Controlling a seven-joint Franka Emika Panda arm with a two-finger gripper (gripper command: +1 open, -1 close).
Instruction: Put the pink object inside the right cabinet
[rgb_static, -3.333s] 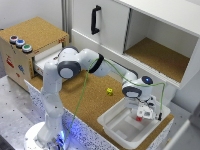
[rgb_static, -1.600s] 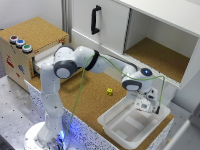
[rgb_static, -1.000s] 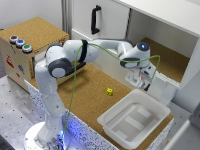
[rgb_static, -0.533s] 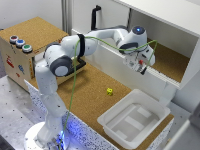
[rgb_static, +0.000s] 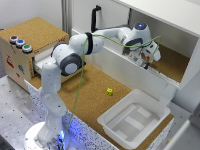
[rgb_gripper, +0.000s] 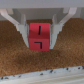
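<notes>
Compared with a few seconds ago, the arm (rgb_static: 85, 47) is seen reaching further into the right cabinet (rgb_static: 172, 62), and the pincer (rgb_static: 146, 59) is now carried inside the opening, above the cork floor rather than low over the tray on the desk. The pincer is clamped on the pink block (rgb_gripper: 39, 37): in the wrist view the block is held between the two fingers (rgb_gripper: 21, 28), with the cork floor seen beneath it. In the exterior view the block itself is small but can be made out.

On the desk (rgb_static: 90, 97), a white tray (rgb_static: 132, 120) lies at about six o'clock from the pincer, and a small yellow cube (rgb_static: 109, 91) sits at about seven o'clock, well apart from both. A white door with a black handle (rgb_static: 95, 17) stands at ten o'clock. A cork-topped box (rgb_static: 35, 47) with coloured buttons (rgb_static: 20, 44) is placed at nine o'clock. The cabinet's front lip lies between pincer and tray.
</notes>
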